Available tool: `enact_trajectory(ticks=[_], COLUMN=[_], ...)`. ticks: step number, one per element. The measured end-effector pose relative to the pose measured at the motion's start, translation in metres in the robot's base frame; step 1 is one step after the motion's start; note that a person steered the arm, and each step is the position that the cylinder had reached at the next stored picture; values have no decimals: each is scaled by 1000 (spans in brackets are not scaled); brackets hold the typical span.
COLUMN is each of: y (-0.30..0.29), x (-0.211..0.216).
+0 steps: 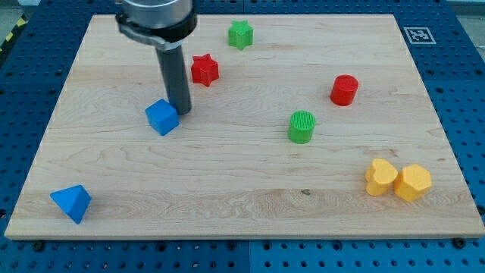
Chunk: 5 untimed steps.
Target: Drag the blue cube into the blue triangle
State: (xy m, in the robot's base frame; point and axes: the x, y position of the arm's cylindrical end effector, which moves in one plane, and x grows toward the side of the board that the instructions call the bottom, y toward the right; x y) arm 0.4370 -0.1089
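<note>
Down on the tabletop [227, 189] with my tip [183, 112], the lower end of a straight dark rod hanging from a grey collar left of centre. Ends in a single point, so cannot be spread, pressed together or pinched on anything. Sits just right of and slightly beyond the blue cube [162, 117], against its far right edge; cannot tell whether touching or a hair apart.

Camera view, task items:
- Blue cube: left of centre, turned with one corner toward the near edge.
- Blue triangle [72, 202]: near left corner, well apart from the cube, to its near left. Stands close to the tabletop's near edge.

Camera view, other blocks:
- Red star [204, 70]: just right of the rod shaft and farther back than the cube.
- Green star [241, 34]: near the far edge, right of the red star.
- Green cylinder [301, 127]: right of centre, upright, ribbed top.
- Red cylinder [344, 89]: farther back and right of the green cylinder.
- Yellow heart [380, 177] and yellow hexagon [412, 182]: near right, side by side and touching, heart on the left.

Surround: pale wood tabletop on a blue perforated base [462, 114]; printed marker [417, 35] at the far right corner.
</note>
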Motion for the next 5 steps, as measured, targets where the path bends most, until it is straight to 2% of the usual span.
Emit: enact_trajectory(ticks=[3,5], y=[-78,-89], x=[24,73])
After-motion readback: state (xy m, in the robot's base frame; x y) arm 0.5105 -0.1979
